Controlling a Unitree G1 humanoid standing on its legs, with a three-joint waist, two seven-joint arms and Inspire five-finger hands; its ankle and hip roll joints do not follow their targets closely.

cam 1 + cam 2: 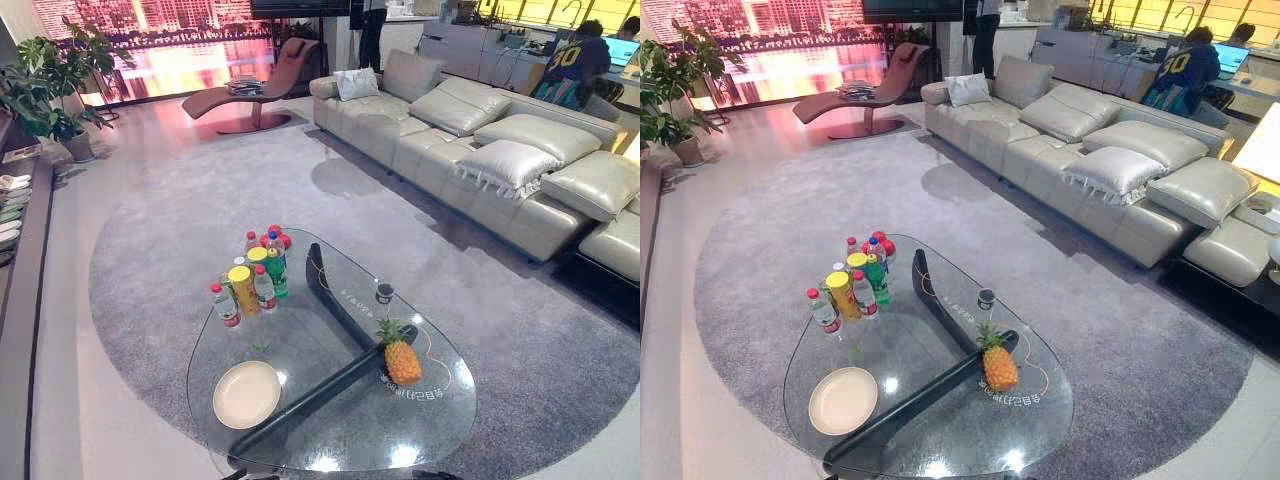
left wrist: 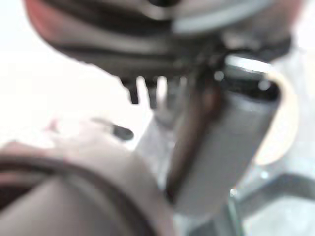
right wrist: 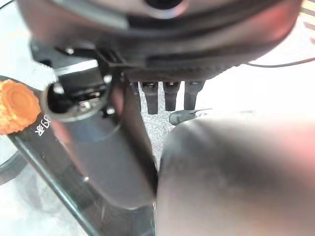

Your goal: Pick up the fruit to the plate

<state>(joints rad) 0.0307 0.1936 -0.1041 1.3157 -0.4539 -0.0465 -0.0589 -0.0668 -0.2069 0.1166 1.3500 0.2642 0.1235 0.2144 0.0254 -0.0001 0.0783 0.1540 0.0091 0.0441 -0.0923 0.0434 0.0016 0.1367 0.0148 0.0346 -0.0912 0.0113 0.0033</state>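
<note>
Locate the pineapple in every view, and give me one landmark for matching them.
Left eye view: pineapple upright on the right side of the glass table.
Right eye view: same spot, table's right side.
Left wrist view: cannot make it out.
Right wrist view: likely the bumpy orange shape.
Shared landmark: white lettering on the glass beside it.

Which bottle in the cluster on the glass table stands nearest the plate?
The clear red-capped bottle at the cluster's front left, beside the yellow can; the others stand farther from the plate.
</note>
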